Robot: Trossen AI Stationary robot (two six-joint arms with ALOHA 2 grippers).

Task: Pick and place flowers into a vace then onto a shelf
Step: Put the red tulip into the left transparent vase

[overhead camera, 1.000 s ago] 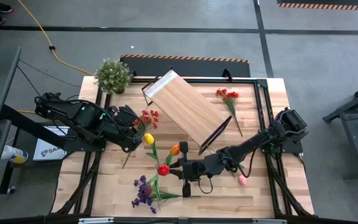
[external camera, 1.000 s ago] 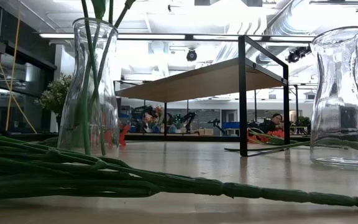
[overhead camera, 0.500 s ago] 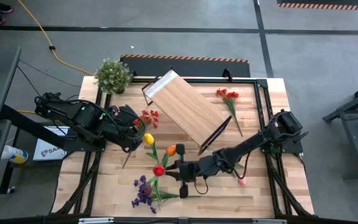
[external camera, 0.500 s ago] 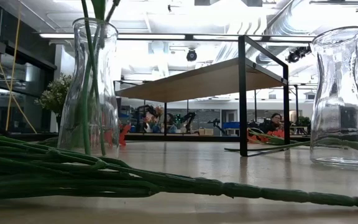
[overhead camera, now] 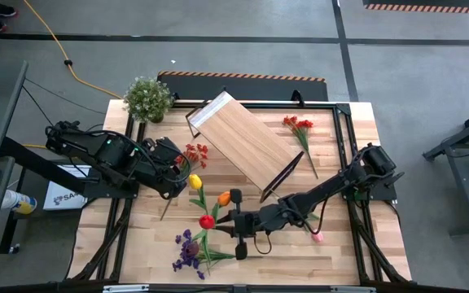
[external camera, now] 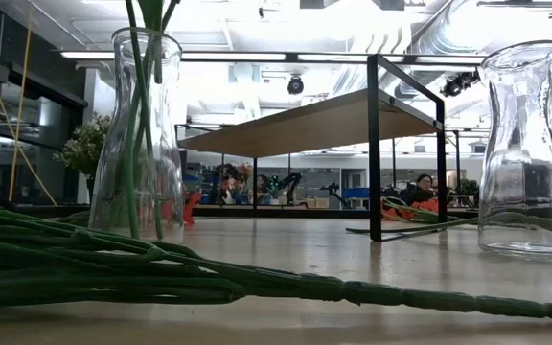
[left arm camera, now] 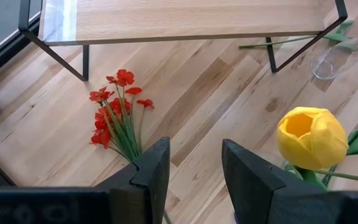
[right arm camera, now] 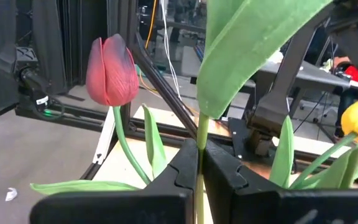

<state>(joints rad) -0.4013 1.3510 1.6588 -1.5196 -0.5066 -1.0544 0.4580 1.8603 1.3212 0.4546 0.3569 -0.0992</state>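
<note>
Gripping a green flower stem [right arm camera: 199, 149], the right claw [right arm camera: 199, 163] is pinched tight on it, fingers nearly meeting; in the high view this claw [overhead camera: 236, 221] sits off the shelf's near end, beside the vase [external camera: 145, 134] holding upright stems.

- Shelf [overhead camera: 243, 142]: light-wood board on a thin black frame, lying diagonally across the bench [overhead camera: 340, 252]; taken as landmark.
- Vase by the shelf's near end: clear glass; carries the yellow tulip [overhead camera: 195, 181], orange tulip [overhead camera: 225, 196] and red tulip [overhead camera: 208, 220], which cluster above it in the high view.
- Second glass vase [external camera: 528, 153]: clear, no stems inside, standing on the bench in front of the shelf in the low view.
- Left claw [left arm camera: 191, 168]: fingers partly apart, holding nothing; hovers above the bench on the side of the shelf toward the left arm, over the stems of a red spray [left arm camera: 118, 109].
- Red spray, high view [overhead camera: 194, 152]: lies flat just beside the shelf's long edge.
- Second red spray [overhead camera: 298, 124]: lies on the opposite side of the shelf, stem trailing toward the right arm.
- Purple spray [overhead camera: 187, 249]: flat on the bench, well beyond the shelf's near end.
- Pink tulip [overhead camera: 317, 236]: flat on the bench, past the shelf's near end, by the right arm.
- Maroon tulip [right arm camera: 110, 71]: upright just beside the right claw.
- Potted plant [overhead camera: 147, 98]: off the shelf's far end.
</note>
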